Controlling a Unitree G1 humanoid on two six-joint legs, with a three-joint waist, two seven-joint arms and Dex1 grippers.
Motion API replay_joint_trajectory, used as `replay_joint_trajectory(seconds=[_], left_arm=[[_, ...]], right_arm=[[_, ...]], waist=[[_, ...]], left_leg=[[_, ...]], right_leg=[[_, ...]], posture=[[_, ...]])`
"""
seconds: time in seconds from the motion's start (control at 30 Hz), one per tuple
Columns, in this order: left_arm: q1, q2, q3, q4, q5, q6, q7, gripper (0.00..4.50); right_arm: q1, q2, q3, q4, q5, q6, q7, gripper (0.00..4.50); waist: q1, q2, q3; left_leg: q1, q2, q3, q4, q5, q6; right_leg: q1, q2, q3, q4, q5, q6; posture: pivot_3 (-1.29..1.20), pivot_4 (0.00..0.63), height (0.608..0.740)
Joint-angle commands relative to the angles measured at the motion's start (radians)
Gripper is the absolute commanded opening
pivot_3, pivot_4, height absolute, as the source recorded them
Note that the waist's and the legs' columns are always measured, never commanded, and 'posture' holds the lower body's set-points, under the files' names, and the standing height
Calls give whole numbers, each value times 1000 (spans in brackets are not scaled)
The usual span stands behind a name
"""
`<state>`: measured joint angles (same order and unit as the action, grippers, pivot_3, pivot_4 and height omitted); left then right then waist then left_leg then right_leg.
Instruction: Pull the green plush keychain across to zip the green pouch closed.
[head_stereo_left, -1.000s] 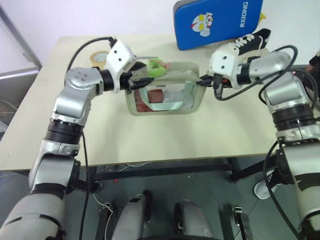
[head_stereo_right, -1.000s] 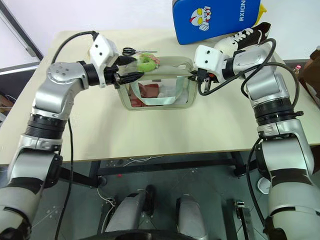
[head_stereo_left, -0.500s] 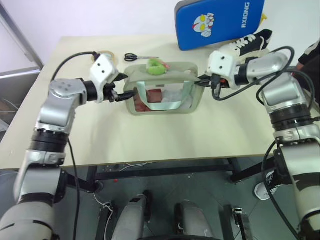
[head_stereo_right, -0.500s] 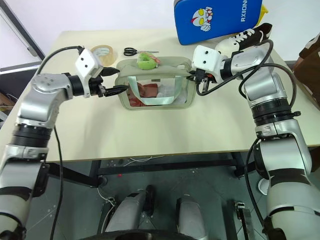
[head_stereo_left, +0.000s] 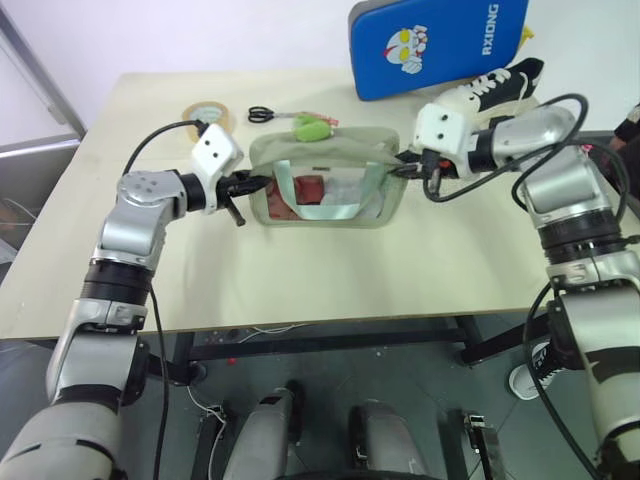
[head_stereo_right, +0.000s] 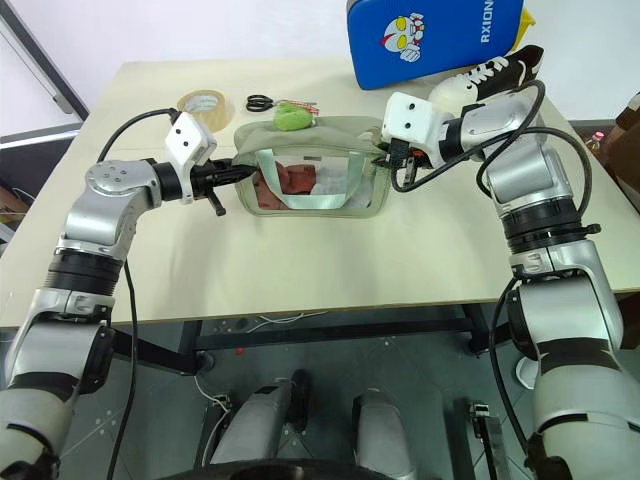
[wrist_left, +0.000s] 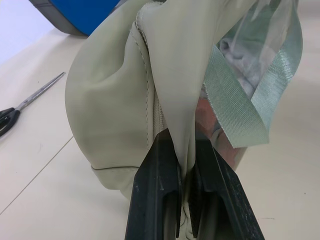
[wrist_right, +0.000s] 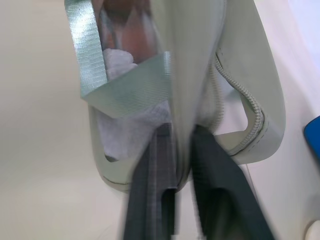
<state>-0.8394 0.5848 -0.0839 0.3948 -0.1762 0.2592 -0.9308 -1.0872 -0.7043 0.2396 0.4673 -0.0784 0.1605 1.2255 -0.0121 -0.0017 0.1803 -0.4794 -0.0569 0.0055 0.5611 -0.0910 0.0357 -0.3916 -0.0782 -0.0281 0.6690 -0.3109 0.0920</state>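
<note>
Pouch (head_stereo_right: 312, 172) sits mid-worktop (head_stereo_right: 300, 270), its keychain (head_stereo_right: 292, 116) lying on the back top edge near the left end, untouched. Since a second ago the left pincer (wrist_left: 186, 200) has dropped from beside the keychain to the pouch's left end and now pinches a fold of fabric there. The right pincer (wrist_right: 177, 165) has fabric of the right end between its fingers, though I cannot tell how firmly. With both ends anchored the zip line looks taut, but no pincer is free to pull the keychain across.
</note>
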Motion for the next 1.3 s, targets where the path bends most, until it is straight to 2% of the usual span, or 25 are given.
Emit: replay_joint_trajectory(seconds=[0.03,0.1,0.23,0.53,0.8,0.83,0.9,1.03,1.07,1.3], left_arm=[[-29,11,31,-37,-5,0,1,0],[-29,12,31,-36,-5,0,0,0],[-30,13,32,-35,-4,0,1,0],[-25,8,30,-50,-5,9,2,0],[-8,0,33,-83,-9,25,16,0],[-5,1,33,-88,-10,27,17,0],[1,3,33,-97,-11,32,17,0],[-7,-4,34,-97,-14,42,26,0],[-10,-6,34,-97,-15,44,27,0],[-13,-14,36,-95,-18,47,30,0]], right_arm=[[-88,-38,-31,-15,-4,-35,8,2642],[-135,-42,-31,-9,3,-36,33,3654],[-227,33,-54,2,52,30,8,3654],[-270,297,-53,89,71,119,-160,3654],[-278,334,-34,208,44,71,-194,3654],[-283,336,-39,216,48,74,-194,3134],[-290,337,-47,223,56,85,-194,2375],[-283,320,-43,228,45,71,-198,236],[-280,315,-42,228,42,67,-197,45],[-262,196,-78,98,55,143,-190,45]], waist=[[0,0,0],[0,0,0],[-4,0,0],[-2,0,0],[-1,0,0],[-1,0,0],[-3,0,0],[-3,0,0],[-2,0,0],[1,0,0]], left_leg=[[0,0,0,0,0,0],[0,0,0,0,0,0],[0,0,0,-1,0,0],[0,0,0,-1,0,0],[0,-1,0,0,0,0],[0,-1,0,-1,0,-1],[0,-1,0,-1,0,-1],[0,-1,0,-1,0,-1],[0,-1,0,-1,0,-1],[0,-1,0,-1,0,-1]], right_leg=[[0,0,0,0,0,0],[0,0,0,0,0,0],[-2,0,0,0,0,0],[-4,0,0,1,0,0],[-4,1,0,1,0,0],[-4,1,0,2,0,0],[-2,1,0,2,0,0],[-2,1,0,3,0,0],[-2,1,0,3,0,0],[-5,0,0,2,0,0]], posture=[[0,150,740],[0,150,740],[0,150,740],[0,150,740],[0,150,740],[0,150,740],[0,150,740],[0,150,740],[0,150,740],[0,150,740]])
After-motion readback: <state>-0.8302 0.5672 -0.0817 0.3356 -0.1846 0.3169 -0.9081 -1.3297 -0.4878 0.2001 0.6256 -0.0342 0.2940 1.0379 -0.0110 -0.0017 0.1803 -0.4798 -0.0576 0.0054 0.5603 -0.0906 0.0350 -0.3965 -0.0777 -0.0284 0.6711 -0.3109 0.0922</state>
